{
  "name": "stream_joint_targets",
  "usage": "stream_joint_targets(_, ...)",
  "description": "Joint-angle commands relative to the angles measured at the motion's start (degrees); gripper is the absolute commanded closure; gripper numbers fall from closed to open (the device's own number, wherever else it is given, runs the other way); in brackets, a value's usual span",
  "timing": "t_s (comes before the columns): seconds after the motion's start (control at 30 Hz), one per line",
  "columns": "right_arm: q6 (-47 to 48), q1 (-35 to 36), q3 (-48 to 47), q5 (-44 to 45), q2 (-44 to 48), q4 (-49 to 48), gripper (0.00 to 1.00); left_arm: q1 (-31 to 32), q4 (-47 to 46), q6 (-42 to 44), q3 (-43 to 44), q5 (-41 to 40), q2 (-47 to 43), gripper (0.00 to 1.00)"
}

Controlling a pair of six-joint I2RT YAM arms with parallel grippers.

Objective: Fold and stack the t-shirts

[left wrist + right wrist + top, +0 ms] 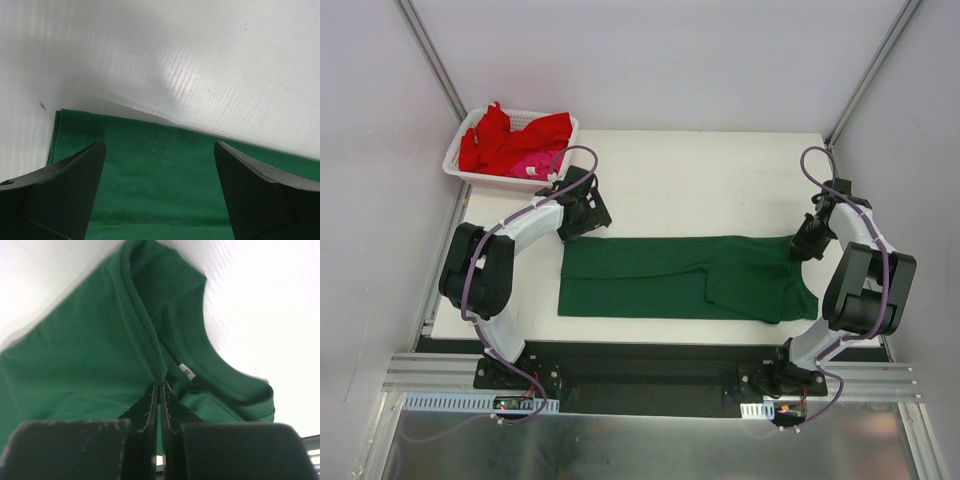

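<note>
The green tee [670,278] is lying flat on the tabletop [700,180] as a long strip. Its long axis is running left to right across the near half, with the collar [210,365] end toward the right arm and the hem end toward the left. The right claw [159,390] is sitting at the collar end with its jaws pressed together, pinching a raised ridge of fabric just beside the neck opening, and the white label [187,372] is showing right next to the grip. The left claw [159,146] is hanging wide open above the far left corner of the strip, both fingers spread over green cloth and gripping nothing. The tee's far edge is running just beyond them and its left edge is lying just off to the side. Each arm is thus nearest its own end, and the coming move, as I judge it, is the right claw opening and letting go of the collar end. Open room is lying on the far side, where bare tabletop is stretching to the back edge; the tee's near edge is sitting close to the tabletop's front edge. The basket [460,170] holding the red tees [495,140] and a pink tee [530,162] is standing at the far left corner, apart from the strip.
</note>
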State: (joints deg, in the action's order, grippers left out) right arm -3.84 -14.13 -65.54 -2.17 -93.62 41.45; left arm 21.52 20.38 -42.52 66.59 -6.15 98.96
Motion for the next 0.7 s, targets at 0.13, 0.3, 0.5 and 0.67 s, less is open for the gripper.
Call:
stream_joint_targets(0.13, 1.20, 0.16, 0.59, 7.18, 0.55, 5.31, 0.99, -1.22, -0.25, 1.83, 0.39, 0.18, 0.53, 0.10)
stream_joint_targets(0.3, 2.60, 0.16, -0.72, 6.49, -3.31, 5.04, 0.92, -1.74, -0.25, 2.97, 0.38, 0.44, 0.62, 0.10)
stream_joint_targets(0.5, 3.48, 0.33, -7.66, 2.71, -2.09, 9.24, 0.43, -1.74, -0.17, 7.01, 1.00, 2.62, -0.43, 0.10)
stream_joint_targets(0.67, 2.44, 4.02, -16.72, -0.28, 5.10, 13.30, 0.22, -1.39, -0.08, 9.21, -1.10, 5.97, -6.21, 0.11)
